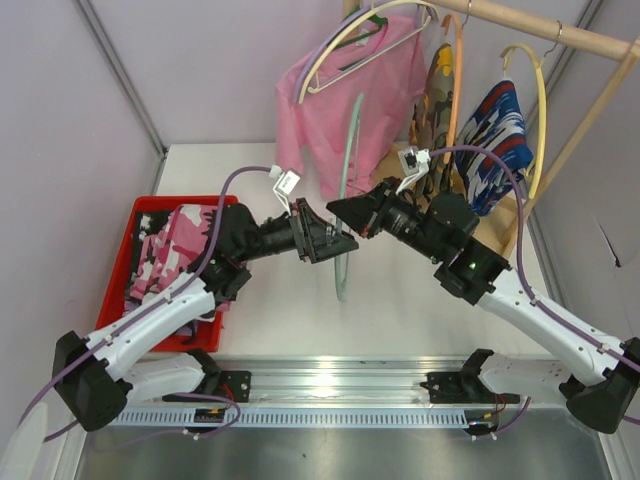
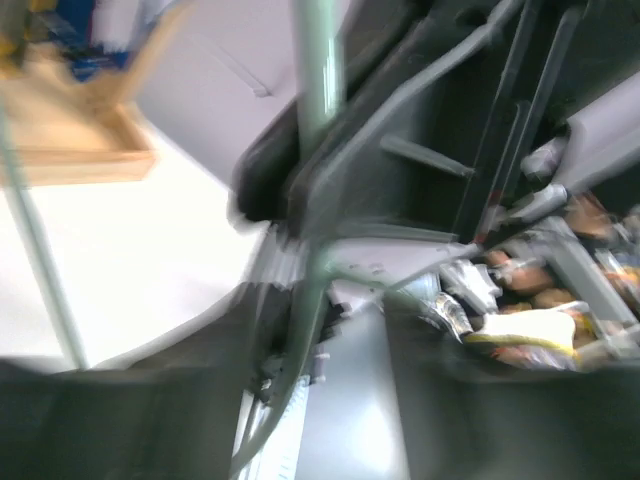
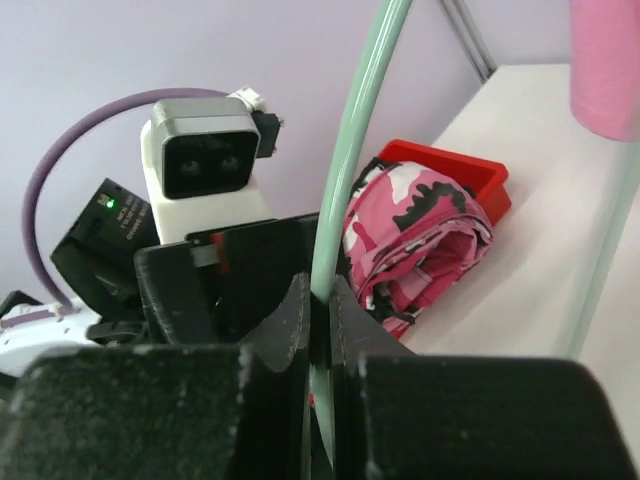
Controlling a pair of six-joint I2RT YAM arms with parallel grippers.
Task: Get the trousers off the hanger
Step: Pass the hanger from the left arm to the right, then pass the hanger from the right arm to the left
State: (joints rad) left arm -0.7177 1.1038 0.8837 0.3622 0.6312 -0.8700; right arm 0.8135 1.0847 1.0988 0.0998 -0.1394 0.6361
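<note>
Right gripper [image 1: 336, 208]: jaws pinched together on the green hanger [image 3: 350, 150], low on the hoop. The wrist view shows the rod nipped between the tips.
Left gripper [image 1: 340, 240]: at the same hoop from the other side, just beside the right one. Its own view is blurred, but its jaws are apart, not gripping.

The green hanger stands upright between the arms, mid-table, and looks bare.

Trousers:
- pink camo pair [image 1: 170, 245]: lying bunched in the red bin [image 1: 130, 250], on the left, beside the left arm.
- olive camo pair [image 1: 437, 95]: hanging from the rail [image 1: 560, 35] on an orange hanger.
- blue print pair [image 1: 497, 140]: hanging at the rail's right end on a yellow hanger.

The pink T-shirt [image 1: 350, 110] hangs left of them and is no part of the task.

Judgement: one pair is done and two are left. Both hang long axis vertical, beyond and to the right of the grippers. The right arm is nearer, but it must let go of the green hanger first.
</note>
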